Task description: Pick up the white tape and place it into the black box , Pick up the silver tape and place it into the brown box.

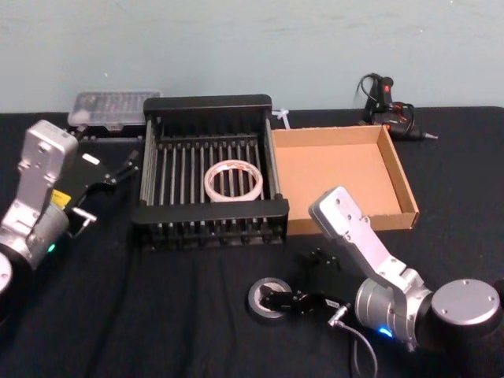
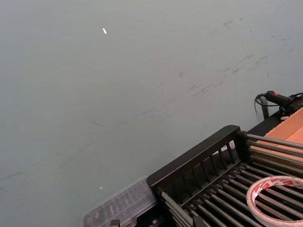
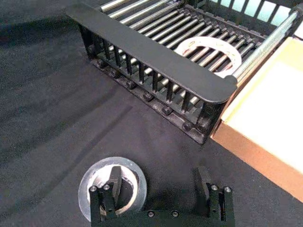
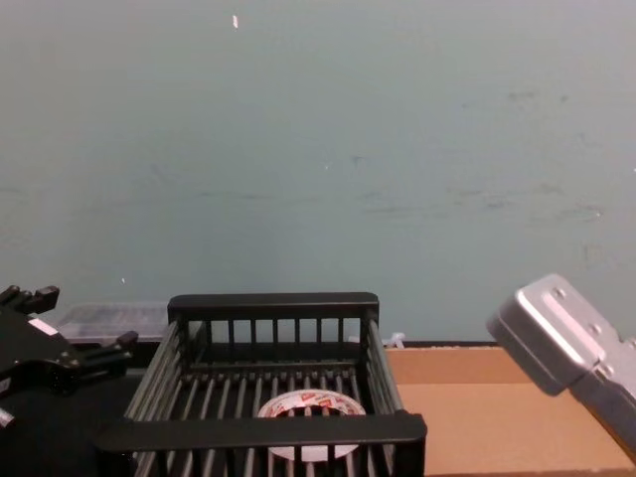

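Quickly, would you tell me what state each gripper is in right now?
Left gripper: open, holding nothing.
Right gripper: open, one finger inside the silver tape, not yet closed.

Head view high, looking down across the table, chest view low and level, both wrist views close, all sharing the black box (image 1: 207, 175).

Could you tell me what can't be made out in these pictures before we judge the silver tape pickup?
- Silver tape: near edge hidden behind the right hand in the right wrist view.
- White tape: lower part hidden by the black box rim in the chest view.
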